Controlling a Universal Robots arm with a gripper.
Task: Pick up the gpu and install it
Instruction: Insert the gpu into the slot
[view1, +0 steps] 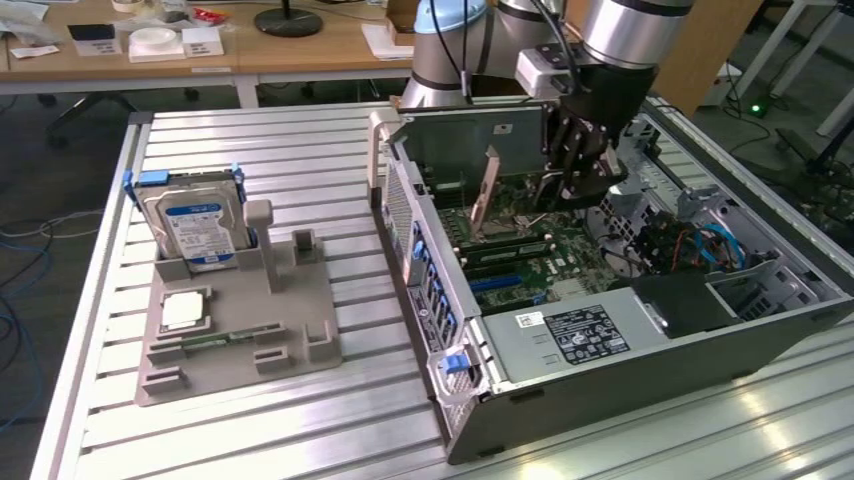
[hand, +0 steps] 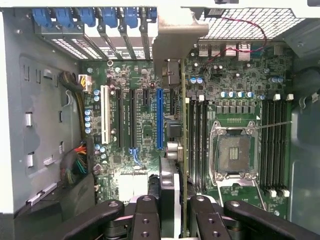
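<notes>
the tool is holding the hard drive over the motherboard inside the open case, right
Not the hard drive: the tool holds the gpu over the motherboard inside the open case, as the wrist view shows. The hard drive stands outside it.
</notes>
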